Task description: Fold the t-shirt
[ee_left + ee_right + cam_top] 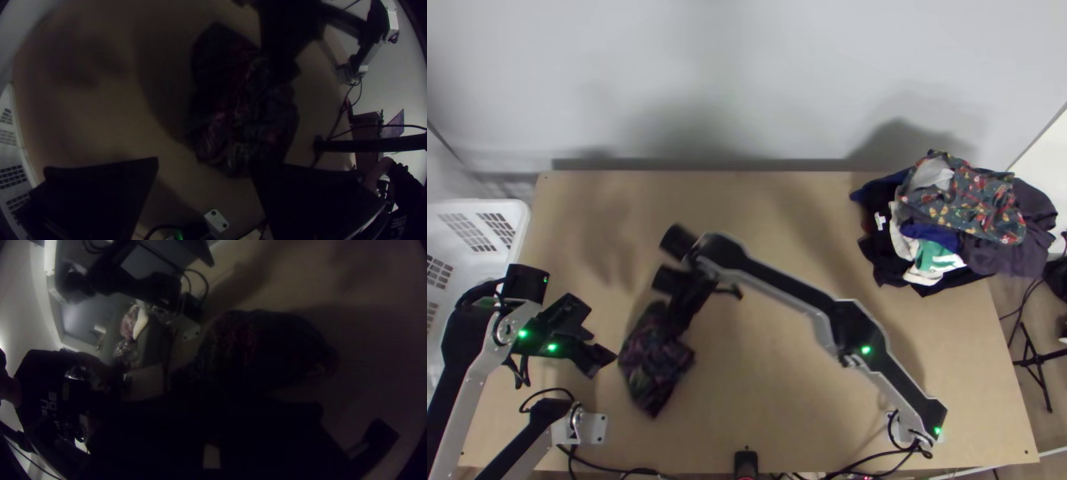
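Light wooden table (787,400) | mixed clothes pile (979,216) at far right corner | dark, pink-and-purple patterned cloth t-shirt (655,364) bunched left of middle | right black gripper (673,322) closed on its far end | left black gripper (601,342) open, beside shirt, not touching

Right gripper (687,308) blurred in top view, hiding part of t-shirt (655,364). Sleeves, hem and inner layers lost in bunched fabric. Right wrist view: shirt's near part too dark to make out; whether gripped, cannot tell. Left gripper (599,344) cut off by left wrist view's bottom edge. Top view: white basket (507,206) and left arm (455,376) cut off by left edge; lower clothes in pile (979,204) partly buried, shapes unclear.
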You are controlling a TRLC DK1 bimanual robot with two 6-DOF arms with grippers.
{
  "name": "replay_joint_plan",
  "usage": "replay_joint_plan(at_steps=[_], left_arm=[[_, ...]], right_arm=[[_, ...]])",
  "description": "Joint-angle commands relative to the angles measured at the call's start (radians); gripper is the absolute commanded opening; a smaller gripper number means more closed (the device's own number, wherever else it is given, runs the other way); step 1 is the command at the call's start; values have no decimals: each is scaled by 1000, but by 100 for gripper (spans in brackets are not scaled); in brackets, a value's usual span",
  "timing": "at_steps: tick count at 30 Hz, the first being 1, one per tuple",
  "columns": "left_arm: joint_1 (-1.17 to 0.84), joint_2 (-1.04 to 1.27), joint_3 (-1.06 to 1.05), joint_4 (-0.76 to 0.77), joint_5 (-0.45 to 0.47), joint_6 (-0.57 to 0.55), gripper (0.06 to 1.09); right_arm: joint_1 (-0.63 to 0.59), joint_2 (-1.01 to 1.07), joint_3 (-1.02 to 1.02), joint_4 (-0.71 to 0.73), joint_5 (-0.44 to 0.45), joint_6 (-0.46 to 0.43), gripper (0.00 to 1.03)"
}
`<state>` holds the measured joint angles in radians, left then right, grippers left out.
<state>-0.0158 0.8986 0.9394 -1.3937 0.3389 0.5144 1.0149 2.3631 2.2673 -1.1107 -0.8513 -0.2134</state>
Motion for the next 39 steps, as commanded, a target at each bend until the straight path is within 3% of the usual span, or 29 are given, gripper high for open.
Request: replay_joint_plan(at_steps=[1, 15, 27, 39], left_arm=[[-10, 31, 4, 19, 3, 10, 104], [-1, 120, 12, 78, 3, 30, 104], [-12, 197, 27, 108, 3, 35, 104], [-13, 221, -31, 163, 8, 30, 104]], right_arm=[[-122, -186, -14, -6, -54, 9, 3], [-417, -243, -17, -133, -95, -32, 3], [-788, -298, 81, -235, -92, -21, 3], [-1084, -364, 136, -187, -77, -9, 3]])
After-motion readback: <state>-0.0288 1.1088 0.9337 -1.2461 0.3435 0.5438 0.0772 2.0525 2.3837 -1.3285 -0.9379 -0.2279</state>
